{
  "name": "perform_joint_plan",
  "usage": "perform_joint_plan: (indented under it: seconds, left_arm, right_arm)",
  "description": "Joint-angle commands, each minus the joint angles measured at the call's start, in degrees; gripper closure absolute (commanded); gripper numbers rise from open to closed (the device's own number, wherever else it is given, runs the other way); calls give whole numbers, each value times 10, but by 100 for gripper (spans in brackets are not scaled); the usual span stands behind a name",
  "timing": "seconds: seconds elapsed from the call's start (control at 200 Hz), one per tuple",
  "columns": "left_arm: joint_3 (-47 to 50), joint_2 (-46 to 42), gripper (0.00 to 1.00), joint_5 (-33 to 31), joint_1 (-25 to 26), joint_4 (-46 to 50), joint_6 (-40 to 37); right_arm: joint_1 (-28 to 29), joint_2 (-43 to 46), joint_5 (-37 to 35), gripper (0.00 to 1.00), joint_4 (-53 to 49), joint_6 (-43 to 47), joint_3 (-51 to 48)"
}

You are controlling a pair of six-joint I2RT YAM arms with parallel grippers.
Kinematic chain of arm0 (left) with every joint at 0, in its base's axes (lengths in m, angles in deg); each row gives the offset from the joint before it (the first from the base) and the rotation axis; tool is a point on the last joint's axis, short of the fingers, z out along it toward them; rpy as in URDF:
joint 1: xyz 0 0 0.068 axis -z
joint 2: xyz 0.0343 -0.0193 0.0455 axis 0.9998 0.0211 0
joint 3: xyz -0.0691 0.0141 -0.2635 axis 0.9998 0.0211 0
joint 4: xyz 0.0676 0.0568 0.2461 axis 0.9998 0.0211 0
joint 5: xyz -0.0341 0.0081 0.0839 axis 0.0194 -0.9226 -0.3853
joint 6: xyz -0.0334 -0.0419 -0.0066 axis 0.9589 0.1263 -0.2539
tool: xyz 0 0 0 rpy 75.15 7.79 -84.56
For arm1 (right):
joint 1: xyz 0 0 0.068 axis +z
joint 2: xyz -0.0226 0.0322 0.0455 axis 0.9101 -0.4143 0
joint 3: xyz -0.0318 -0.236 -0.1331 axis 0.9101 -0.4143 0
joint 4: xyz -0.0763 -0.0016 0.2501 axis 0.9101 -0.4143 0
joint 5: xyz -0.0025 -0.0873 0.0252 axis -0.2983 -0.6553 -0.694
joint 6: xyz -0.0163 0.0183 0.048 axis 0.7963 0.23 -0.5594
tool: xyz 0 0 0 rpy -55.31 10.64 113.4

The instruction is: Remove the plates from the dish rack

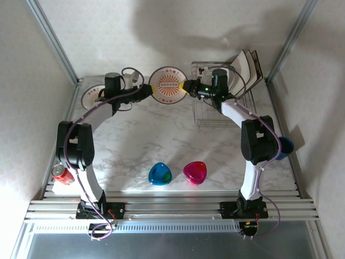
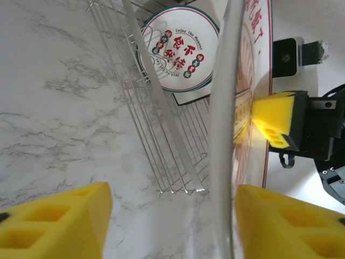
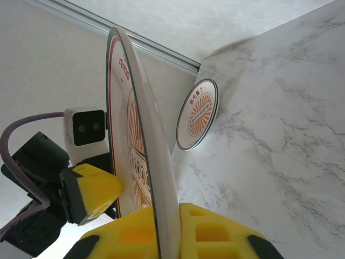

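A round white plate with an orange sunburst centre (image 1: 168,84) is held on edge above the marbled table (image 1: 161,140), just left of the silver wire dish rack (image 1: 215,116), apparently so it can be passed between arms. Its right rim is clamped in the right gripper (image 1: 188,87), extended across from the rack side. The left gripper (image 1: 146,93), arm bent inward, is set part-open around the opposite rim, not yet gripping.

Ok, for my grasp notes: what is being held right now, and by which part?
The round plate, pinched at its rim by the right gripper. The left gripper straddles the opposite rim, jaws open, not gripping.
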Motion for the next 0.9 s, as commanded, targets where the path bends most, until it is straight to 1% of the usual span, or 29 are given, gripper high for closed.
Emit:
perform_joint_plan:
  seconds: [0.0, 0.03, 0.285, 0.471, 0.551, 0.686, 0.751, 0.756, 0.766, 0.781, 0.786, 0.806, 0.811, 0.816, 0.821, 0.826, 0.831, 0.896]
  left_arm:
    - [-6, 7, 47, 15, 4, -22, 3]
    - [-7, 8, 51, 14, 5, -22, 3]
    - [-13, 12, 72, 15, 6, -25, 8]
    - [-13, 12, 79, 14, 5, -26, 11]
    - [-13, 10, 85, 13, 5, -26, 10]
    - [-12, 6, 100, 12, 5, -24, 10]
    - [-12, 5, 100, 10, 5, -24, 11]
    - [-12, 5, 100, 10, 5, -23, 11]
    - [-12, 5, 100, 9, 5, -24, 10]
    - [-11, 4, 100, 8, 5, -24, 11]
    - [-11, 4, 100, 8, 5, -24, 11]
    - [-12, 4, 100, 8, 5, -24, 12]
    - [-12, 4, 100, 7, 6, -25, 12]
    - [-11, 3, 100, 6, 6, -25, 13]
    - [-11, 3, 100, 6, 5, -24, 13]
    - [-10, 3, 100, 6, 5, -24, 13]
    - [-11, 3, 100, 5, 6, -24, 13]
    - [-9, 0, 100, 2, 5, -32, 19]
  right_arm:
    - [8, -7, 16, 100, 22, -5, 23]
    - [9, -7, 17, 100, 22, -4, 24]
    - [18, -14, 18, 100, 13, 0, 28]
    - [27, -20, 19, 100, 13, 0, 33]
    - [28, -21, 19, 100, 13, 0, 34]
    - [28, -18, 18, 100, 9, 2, 34]
    - [28, -17, 16, 100, 1, 7, 35]
    - [28, -17, 16, 96, -2, 8, 35]
    - [28, -17, 15, 92, -3, 8, 36]
    - [28, -16, 14, 87, -8, 11, 36]
    - [28, -16, 14, 87, -8, 11, 36]
    - [29, -16, 13, 78, -16, 16, 37]
    - [29, -16, 13, 78, -16, 16, 37]
    - [28, -16, 13, 74, -19, 18, 37]
    - [28, -16, 13, 72, -20, 19, 37]
    - [28, -16, 13, 72, -20, 19, 37]
    - [28, -15, 12, 67, -24, 21, 38]
    - [27, -10, 9, 38, -47, 37, 42]
